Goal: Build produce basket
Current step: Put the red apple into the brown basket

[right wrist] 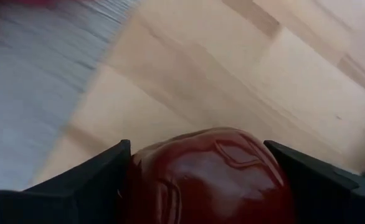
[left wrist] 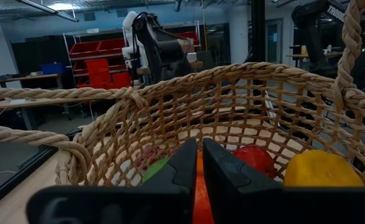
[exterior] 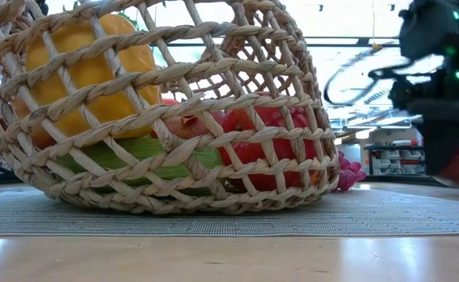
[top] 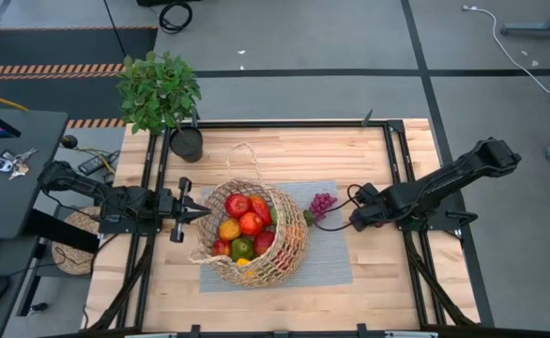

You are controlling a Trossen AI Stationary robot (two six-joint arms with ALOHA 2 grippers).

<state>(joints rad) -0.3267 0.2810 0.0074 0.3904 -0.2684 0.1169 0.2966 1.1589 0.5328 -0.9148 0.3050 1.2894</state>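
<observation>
From the level camera at bench height, the wooden bench runs first under a grey woven mat, and on that mat sits the basket, its loose tan weave filling most of the sight. Through the gaps show the produce: a yellow pepper high on one side, a green piece low down, red pieces beside it. Purple grapes lie on the mat just outside the basket's wall, on the right arm's side. From above, the left pincer stands at the basket's rim on the left, its fingers pressed together with nothing between them. The right pincer is just beyond the mat's right edge, near the grapes; its own camera shows the two fingers set wide on either side of a dark red round fruit, which sits between them above the bare bench. At the bench's far left corner stands a leafy potted plant.
</observation>
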